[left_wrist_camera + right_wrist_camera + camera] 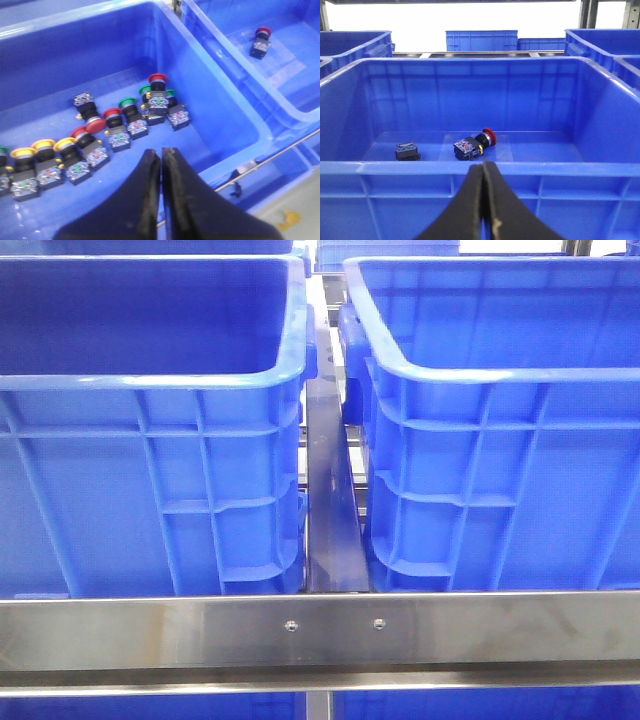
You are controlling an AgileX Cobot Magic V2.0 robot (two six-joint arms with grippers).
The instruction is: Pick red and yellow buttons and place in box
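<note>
One red button already lies in the receiving bin, next to a small black block. Several red buttons and yellow buttons wait in the supply bin, so most work is left. Left gripper and right gripper are both clenched and carry nothing.

Steel rail in front; bright white light behind stacked crates
</note>
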